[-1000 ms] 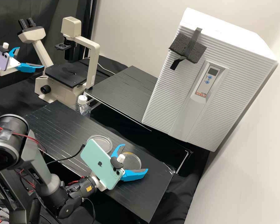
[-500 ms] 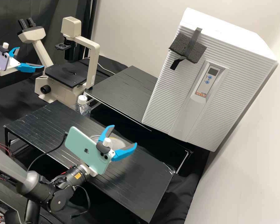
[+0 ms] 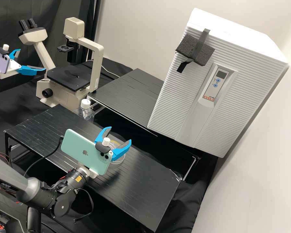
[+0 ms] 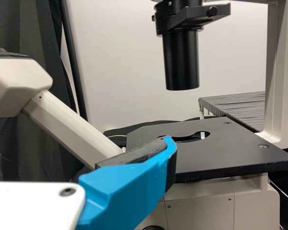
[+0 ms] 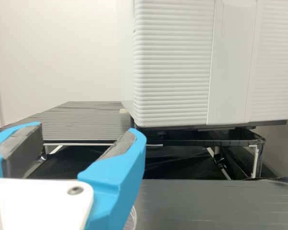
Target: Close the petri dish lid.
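Holding the right gripper [image 3: 120, 135] released above the near black table [image 3: 152, 191], with its blue fingers parted and empty. Showing the clear petri dish [image 3: 119, 161] on that table, about midway along, partly hidden behind that gripper. Cannot tell whether closed under its lid. At far left, holding the left gripper [image 3: 33, 59] released too, fingers spread, near the beige inverted microscope [image 3: 64, 97]. At far right, showing the white ribbed incubator [image 3: 171, 97], with dark foam [image 3: 202, 48] taped on.
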Action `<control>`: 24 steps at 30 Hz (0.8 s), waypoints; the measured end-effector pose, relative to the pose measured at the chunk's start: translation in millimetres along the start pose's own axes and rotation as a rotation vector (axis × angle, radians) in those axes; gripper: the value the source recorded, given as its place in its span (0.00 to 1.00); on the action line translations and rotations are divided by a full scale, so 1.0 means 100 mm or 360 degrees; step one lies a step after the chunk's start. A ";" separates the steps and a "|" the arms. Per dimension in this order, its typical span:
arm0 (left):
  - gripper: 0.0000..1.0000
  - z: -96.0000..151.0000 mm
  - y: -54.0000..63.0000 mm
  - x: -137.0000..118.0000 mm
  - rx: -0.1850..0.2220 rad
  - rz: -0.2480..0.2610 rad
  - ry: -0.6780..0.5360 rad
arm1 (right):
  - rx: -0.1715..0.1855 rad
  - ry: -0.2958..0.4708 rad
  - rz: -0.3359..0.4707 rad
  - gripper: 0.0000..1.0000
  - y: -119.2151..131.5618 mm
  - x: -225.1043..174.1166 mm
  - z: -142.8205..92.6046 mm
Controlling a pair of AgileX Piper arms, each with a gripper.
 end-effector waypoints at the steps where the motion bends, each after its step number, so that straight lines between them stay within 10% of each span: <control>1: 1.00 0.00 0.00 0.00 0.0000 0.0000 0.0000 | -0.0009 0.0001 0.0004 1.00 0.00 0.00 0.00; 13: 1.00 0.00 0.00 0.00 0.0000 0.0000 0.0000 | -0.0252 0.0093 -0.0022 1.00 0.00 -0.10 -0.17; 24: 1.00 0.00 0.00 0.00 0.0000 0.0000 0.0000 | -0.0326 0.0117 -0.0160 1.00 -0.08 -0.11 -0.18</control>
